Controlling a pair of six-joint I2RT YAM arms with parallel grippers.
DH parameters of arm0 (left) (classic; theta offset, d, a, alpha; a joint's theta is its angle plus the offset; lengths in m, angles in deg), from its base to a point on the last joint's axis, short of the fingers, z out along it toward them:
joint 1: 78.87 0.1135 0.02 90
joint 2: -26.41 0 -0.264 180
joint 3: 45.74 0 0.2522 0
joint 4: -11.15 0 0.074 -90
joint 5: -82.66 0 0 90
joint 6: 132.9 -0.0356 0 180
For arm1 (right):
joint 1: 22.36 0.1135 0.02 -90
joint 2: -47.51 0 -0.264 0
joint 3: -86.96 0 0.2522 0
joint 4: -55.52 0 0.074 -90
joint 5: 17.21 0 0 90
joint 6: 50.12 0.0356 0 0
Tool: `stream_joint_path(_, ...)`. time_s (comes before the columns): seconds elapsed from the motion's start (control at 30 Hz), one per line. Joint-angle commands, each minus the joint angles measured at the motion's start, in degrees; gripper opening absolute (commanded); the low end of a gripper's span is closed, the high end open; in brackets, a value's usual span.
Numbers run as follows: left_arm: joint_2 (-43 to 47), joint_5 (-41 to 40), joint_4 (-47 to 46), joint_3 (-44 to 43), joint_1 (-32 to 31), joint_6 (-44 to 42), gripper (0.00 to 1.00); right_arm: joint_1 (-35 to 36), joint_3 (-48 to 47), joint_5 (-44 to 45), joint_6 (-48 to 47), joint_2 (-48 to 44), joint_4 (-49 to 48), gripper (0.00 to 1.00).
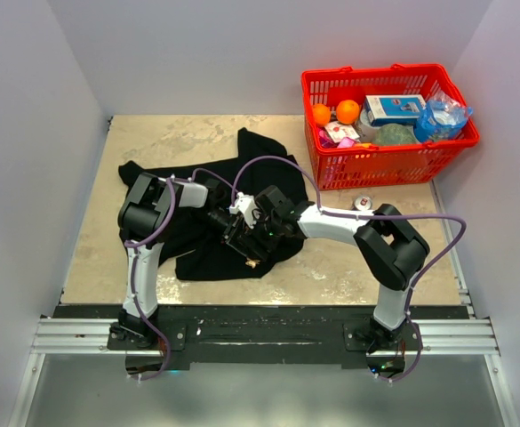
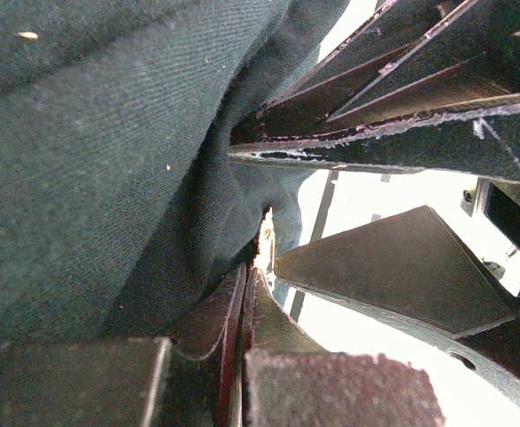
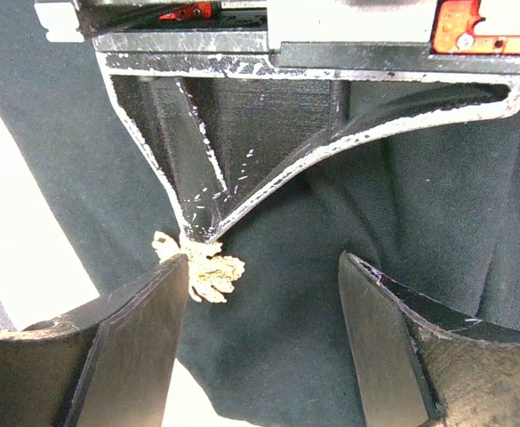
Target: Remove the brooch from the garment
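Here the left gripper (image 2: pixel 247 294) pinches shut, seemingly on the garment (image 3: pixel 437 196) by the brooch (image 3: pixel 208 271); right gripper (image 3: pixel 264 267) stands apart.

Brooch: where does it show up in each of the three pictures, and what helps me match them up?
Top external: the brooch is a tiny gold speck just below centre, where the two arms meet.
Left wrist: the brooch is only a gold sliver near centre, just past the shut left fingers.
Right wrist: the brooch is a pale gold cluster, lower left.
Shared landmark: the black T-shirt cloth right around it.
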Motion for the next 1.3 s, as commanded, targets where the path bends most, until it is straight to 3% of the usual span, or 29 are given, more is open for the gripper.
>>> stream_joint_path(0.0,-2.48,-10.89,-5.33,-0.81,1.57,-4.44,0.0,-0.19,-2.24,-0.24,0.17,-0.42,1.4,0.71)
stream_joint_path(1.27,-3.18,-10.54,-5.07,-2.03,1.49,-3.74,0.0,-0.01,-4.96,0.9,-1.85,0.02,3.51,0.71)
